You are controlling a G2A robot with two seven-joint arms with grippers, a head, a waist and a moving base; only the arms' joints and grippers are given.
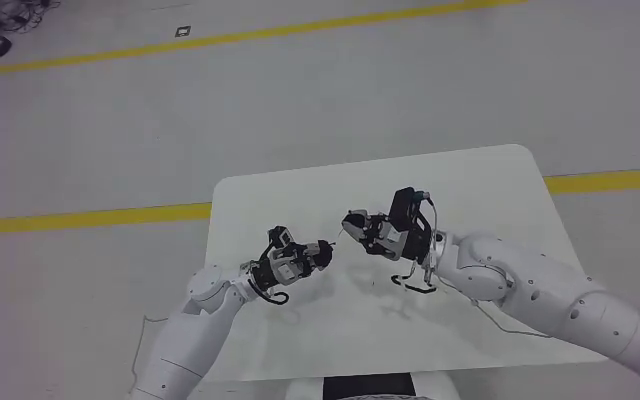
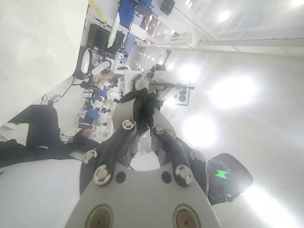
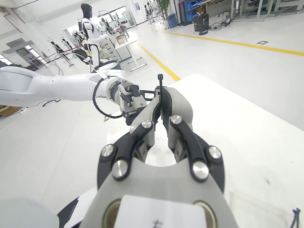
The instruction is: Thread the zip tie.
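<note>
A thin black zip tie [image 3: 160,81] stands upright between the pads of my right gripper [image 3: 162,93], which is shut on its strap; the square head pokes out above the fingertips. My left gripper [image 3: 148,92] meets it from the far side, fingertips right at the strap. In the left wrist view the left gripper [image 2: 142,96] is shut on a black strip, with the right gripper [image 2: 166,84] just beyond. From above, the left gripper [image 1: 322,252] and right gripper [image 1: 350,220] face each other over the table's middle, the zip tie [image 1: 337,236] spanning the small gap.
The white table [image 1: 480,180] has bare room on all sides of the grippers. A clear plastic bag [image 3: 261,205] lies flat on it near the right arm. Black cable loops [image 1: 415,285] hang under the right wrist.
</note>
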